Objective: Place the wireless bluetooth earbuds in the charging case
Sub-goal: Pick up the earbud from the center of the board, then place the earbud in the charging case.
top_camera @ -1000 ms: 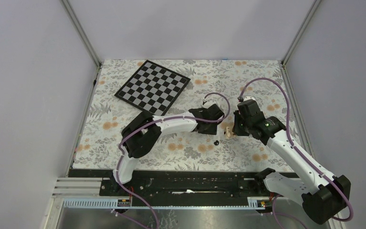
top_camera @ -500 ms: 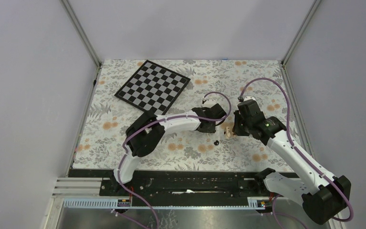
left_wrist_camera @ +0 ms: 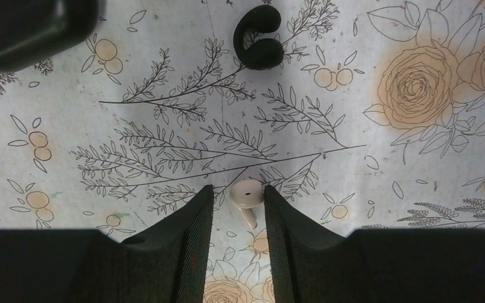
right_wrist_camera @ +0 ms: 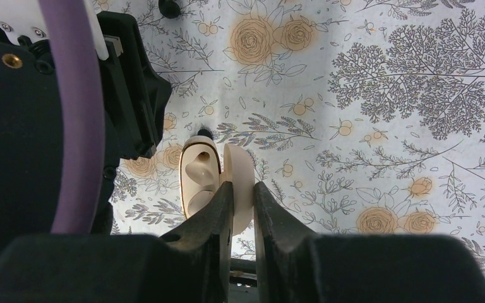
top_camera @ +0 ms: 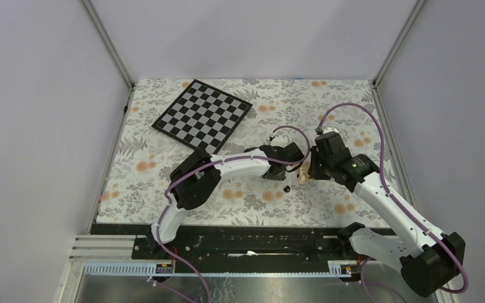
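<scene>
A pale beige earbud (left_wrist_camera: 247, 194) lies on the floral table between the spread fingers of my left gripper (left_wrist_camera: 237, 188). It touches the right finger, with a gap to the left one. A black earbud (left_wrist_camera: 259, 38) lies farther ahead, and also shows in the top view (top_camera: 286, 188). My right gripper (right_wrist_camera: 242, 186) is shut on the lid (right_wrist_camera: 240, 170) of the open beige charging case (right_wrist_camera: 199, 177), holding it upright above the table. In the top view the case (top_camera: 303, 175) sits between both grippers. A second pale bud is not in view.
A checkerboard (top_camera: 203, 115) lies at the back left of the floral mat. The left arm's wrist and purple cable (right_wrist_camera: 69, 113) stand close beside the case. Grey walls enclose the table on three sides.
My left gripper has moved a little right and nearer, closer to the case and the black bud. The right arm and case have stayed still.
</scene>
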